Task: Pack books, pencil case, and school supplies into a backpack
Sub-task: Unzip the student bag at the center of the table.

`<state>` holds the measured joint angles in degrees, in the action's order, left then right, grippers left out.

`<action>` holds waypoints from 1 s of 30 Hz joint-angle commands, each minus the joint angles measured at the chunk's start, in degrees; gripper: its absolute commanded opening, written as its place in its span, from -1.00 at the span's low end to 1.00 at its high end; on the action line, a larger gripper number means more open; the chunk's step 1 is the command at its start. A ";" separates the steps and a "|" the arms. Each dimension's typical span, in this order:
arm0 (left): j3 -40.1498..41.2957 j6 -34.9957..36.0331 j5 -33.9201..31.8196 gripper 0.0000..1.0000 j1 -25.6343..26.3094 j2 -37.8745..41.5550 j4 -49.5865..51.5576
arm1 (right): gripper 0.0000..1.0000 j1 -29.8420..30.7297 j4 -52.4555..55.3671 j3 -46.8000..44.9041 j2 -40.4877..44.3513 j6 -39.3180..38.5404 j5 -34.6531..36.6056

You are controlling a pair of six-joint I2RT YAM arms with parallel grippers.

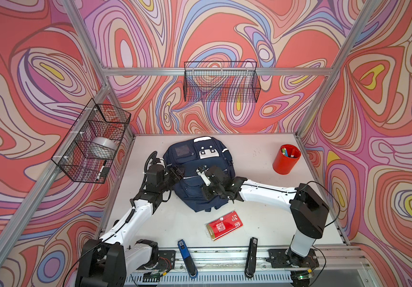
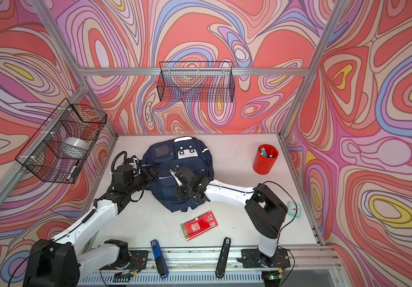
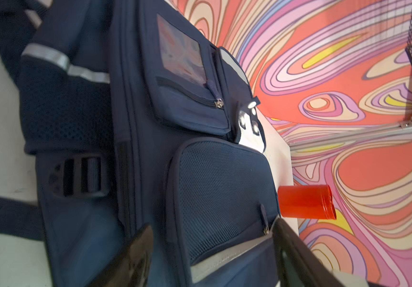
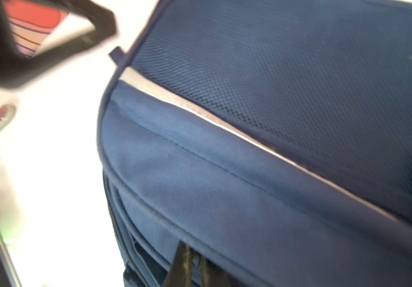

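The left claw (image 1: 178, 174) stands with its black fingers (image 3: 135, 253) spread wide at the left flank of the navy-blue fabric backpack (image 1: 195, 161), gripping nothing. The right claw (image 4: 192, 266) is closed, its tips pressed together against the backpack's front fabric close to a zip; whether they pinch anything there cannot be told.

The flat red packet with a gold edge (image 1: 224, 225) carries white print too small to read. The small labels on the blue stapler (image 1: 187, 258) and the black stapler (image 1: 251, 258), both lying on the near rail, are just as illegible.

The white tabletop (image 1: 150, 223) is boxed in by aluminium framing and walls of swirling red, pink, lilac and yellow. A black wire basket (image 1: 221, 82) hangs on the far wall. A second wire basket (image 1: 93, 141) on the left wall holds a grey tape roll (image 1: 103, 147). A red cup of coloured markers (image 1: 285, 160) stands at the far right.

The backpack lies front up in the middle of the table, with its white patch at the far end. It has pale reflective stripes, a mesh pocket and a small window pocket whose zip is shut. The red packet lies nearer than the backpack, apart from it
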<state>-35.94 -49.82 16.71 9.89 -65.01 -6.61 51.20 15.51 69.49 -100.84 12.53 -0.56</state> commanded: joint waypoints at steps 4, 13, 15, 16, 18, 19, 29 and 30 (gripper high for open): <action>-10.90 14.45 7.50 0.42 -0.76 -10.13 6.14 | -1.00 -9.04 4.37 -6.72 6.19 -5.13 0.02; -24.92 18.58 23.24 0.41 1.95 -28.84 9.49 | -1.00 -14.89 2.26 -8.65 6.44 -6.40 -4.04; -24.50 18.10 19.65 0.39 2.85 -28.77 8.94 | -1.00 -14.86 1.93 -8.54 6.40 -6.69 -4.19; -25.17 19.79 17.56 0.37 3.53 -28.77 10.30 | -1.00 -14.88 1.82 -8.50 6.36 -6.86 -4.27; -27.34 23.49 14.81 0.37 4.64 -29.72 13.53 | -1.00 -14.89 1.87 -8.24 6.35 -7.60 -4.90; -28.10 24.46 15.98 0.31 4.92 -30.53 13.72 | -1.00 -14.90 1.94 -8.24 6.35 -7.75 -5.48; -29.55 27.27 13.25 0.16 4.82 -33.07 18.79 | -1.00 -14.85 1.11 -9.90 6.14 -6.27 -6.09; -29.46 26.73 15.19 0.08 4.82 -33.63 17.43 | -1.00 -14.87 1.10 -9.99 5.93 -6.34 -6.04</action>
<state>-64.66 -24.51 31.35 14.76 -97.38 9.26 36.51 17.10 60.49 -95.02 5.87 -6.22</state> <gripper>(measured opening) 0.554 0.073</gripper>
